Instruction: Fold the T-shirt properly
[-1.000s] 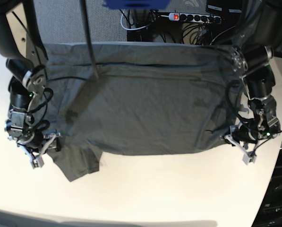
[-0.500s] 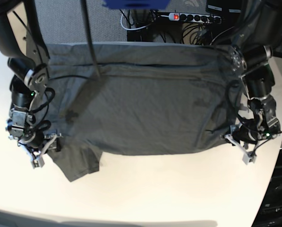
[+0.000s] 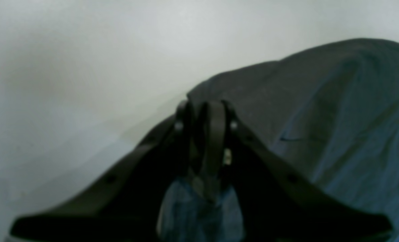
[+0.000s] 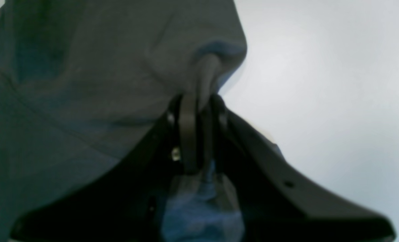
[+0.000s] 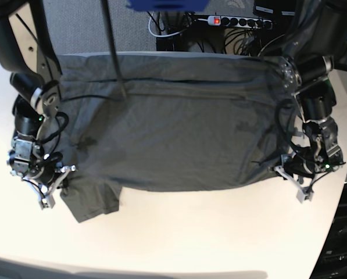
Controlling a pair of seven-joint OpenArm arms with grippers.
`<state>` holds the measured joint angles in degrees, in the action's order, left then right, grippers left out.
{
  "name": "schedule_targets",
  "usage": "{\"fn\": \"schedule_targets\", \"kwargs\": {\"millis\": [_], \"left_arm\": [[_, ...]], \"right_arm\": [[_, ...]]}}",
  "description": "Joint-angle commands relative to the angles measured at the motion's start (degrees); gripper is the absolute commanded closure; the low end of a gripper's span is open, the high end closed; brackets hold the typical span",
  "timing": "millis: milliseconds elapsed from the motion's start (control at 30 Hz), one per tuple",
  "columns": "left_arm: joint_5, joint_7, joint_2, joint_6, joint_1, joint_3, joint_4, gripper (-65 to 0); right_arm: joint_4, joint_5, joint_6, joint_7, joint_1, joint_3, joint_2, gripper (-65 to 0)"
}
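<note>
The dark grey T-shirt (image 5: 173, 133) lies spread wide on the white table (image 5: 190, 238), with one sleeve (image 5: 92, 200) sticking out at the near left. My right gripper (image 5: 52, 185) is at the shirt's near left corner. In the right wrist view it (image 4: 199, 101) is shut, with a pinch of fabric (image 4: 206, 67) bunched between its fingers. My left gripper (image 5: 289, 176) is at the near right corner. In the left wrist view it (image 3: 204, 107) is shut at the shirt's edge (image 3: 320, 111).
A thin black pole (image 5: 112, 46) hangs over the shirt's far left part. A power strip (image 5: 237, 22) and cables lie beyond the table's far edge. Bare white tabletop runs in front of the shirt. The table's rounded edge curves past my left gripper.
My left gripper stays shut, my right gripper has closed, and both have shifted only slightly. The near left sleeve has slid a little to the left and the arms' upper links have drawn back a bit.
</note>
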<state>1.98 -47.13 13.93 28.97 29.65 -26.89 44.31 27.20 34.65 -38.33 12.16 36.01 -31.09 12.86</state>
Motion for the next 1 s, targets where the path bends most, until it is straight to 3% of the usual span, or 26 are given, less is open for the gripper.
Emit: {"fn": "schedule_targets", "kwargs": {"millis": [0, 100, 333, 533, 700, 800, 967], "left_arm": [[0.2, 0.4, 0.4, 0.3, 1.3, -0.1, 1.0, -8.2], [0.2, 0.2, 0.4, 0.3, 1.3, -0.1, 1.0, -8.2], [0.2, 0.3, 0.4, 0.3, 1.3, -0.1, 1.0, -8.2], [0.2, 0.1, 0.6, 0.3, 1.2, -0.1, 1.0, -8.2], [0.2, -0.2, 0.7, 0.3, -0.3, -0.1, 5.0, -8.2], [1.0, -3.6, 0.4, 0.4, -2.5, -0.1, 11.5, -8.2], [9.0, -10.8, 0.8, 1.2, -5.9, -0.1, 23.9, -8.2]], "right_arm": [[-0.3, 5.0, -1.7, 8.5, -1.7, 1.1, -0.6, -4.8], [5.6, 5.0, -1.7, 7.6, -4.8, 1.9, -1.3, -4.8], [30.2, 5.0, -1.7, 7.6, -15.6, 4.1, -7.5, -4.9], [36.1, 4.9, -1.7, 7.1, -18.8, 6.3, -8.7, -4.9], [40.5, 4.8, -1.7, 3.2, -21.5, 6.2, -8.8, -5.1], [43.0, 4.8, -1.7, 0.6, -23.0, 6.2, -9.2, -5.1], [48.8, 4.8, -1.7, -3.9, -26.1, 6.1, -10.6, -5.1]]}}
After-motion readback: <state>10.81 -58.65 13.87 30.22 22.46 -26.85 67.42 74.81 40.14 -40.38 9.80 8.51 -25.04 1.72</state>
